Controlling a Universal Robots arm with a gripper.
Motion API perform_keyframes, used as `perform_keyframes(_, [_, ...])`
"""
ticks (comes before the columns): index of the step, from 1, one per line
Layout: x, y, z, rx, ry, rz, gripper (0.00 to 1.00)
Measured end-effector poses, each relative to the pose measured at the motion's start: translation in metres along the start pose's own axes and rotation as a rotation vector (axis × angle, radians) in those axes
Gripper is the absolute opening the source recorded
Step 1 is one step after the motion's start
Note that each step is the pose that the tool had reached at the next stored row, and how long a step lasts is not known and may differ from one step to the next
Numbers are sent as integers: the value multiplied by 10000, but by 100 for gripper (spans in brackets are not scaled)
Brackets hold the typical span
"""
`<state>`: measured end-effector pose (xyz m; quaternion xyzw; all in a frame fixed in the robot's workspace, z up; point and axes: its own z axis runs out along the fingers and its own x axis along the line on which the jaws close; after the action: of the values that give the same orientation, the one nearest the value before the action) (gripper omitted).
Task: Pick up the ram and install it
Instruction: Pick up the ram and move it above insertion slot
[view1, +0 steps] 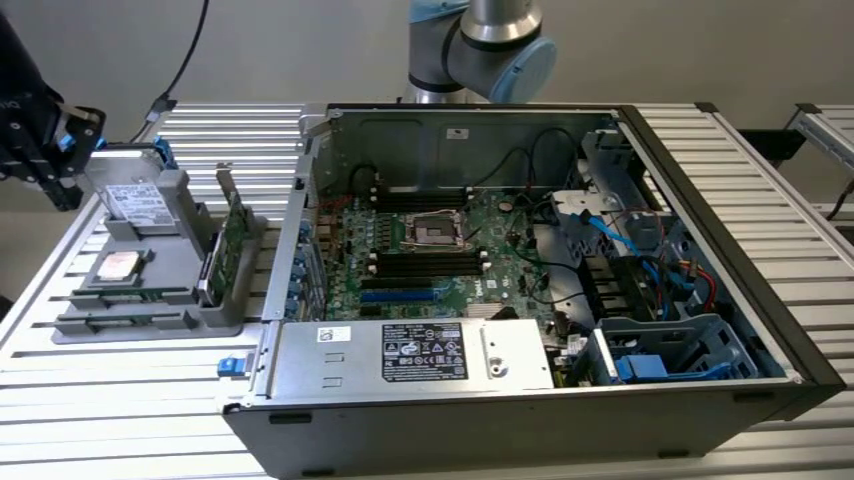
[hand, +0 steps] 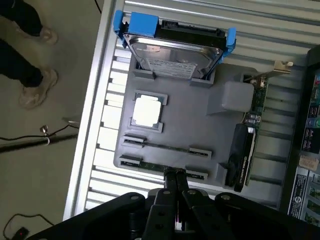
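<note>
Gripper (hand: 175, 174) (view1: 60, 188) jaws pressed fully together, nothing between them. In the exterior view it hangs raised over the gray holder (hand: 195, 131), clear of it. Ram (hand: 149, 166) sits on edge in the slot along the holder's end edge, past the processor chip (hand: 147, 111), opposite the hard drive (hand: 172, 52). Fingertips line up over that slot.
</note>
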<state>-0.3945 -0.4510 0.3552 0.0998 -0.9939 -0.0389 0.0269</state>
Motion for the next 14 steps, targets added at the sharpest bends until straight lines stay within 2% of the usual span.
perform_keyframes(14, [0,0,0,117,211,-2538,10])
